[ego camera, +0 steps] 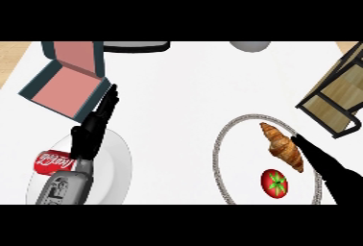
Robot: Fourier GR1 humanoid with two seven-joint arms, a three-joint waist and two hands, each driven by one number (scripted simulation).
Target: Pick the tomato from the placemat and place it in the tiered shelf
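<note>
A: Where is the tomato (275, 182) lying just now?
B: It is being carried by the round placemat (241, 163), low on its white face, just below the croissant (284, 146) and apart from it. It is not being gripped by anything.
A: How is the right robot hand (332, 169) being held?
B: It is being held open, fingers straight, with nothing in it. Its tips are being kept just beside the croissant, to the right of the tomato.
A: What is being called for in the approach?
B: The tomato is best being closed on from its free right side, so that the croissant is not being nudged. Rolling is to be expected, so fingers and thumb should be curled round it together. The tiered shelf (339, 93) is waiting at the table's (184, 96) right edge, well apart.
A: And the left robot hand (96, 127)?
B: It is being rested open over the plate (117, 158) at the left
</note>
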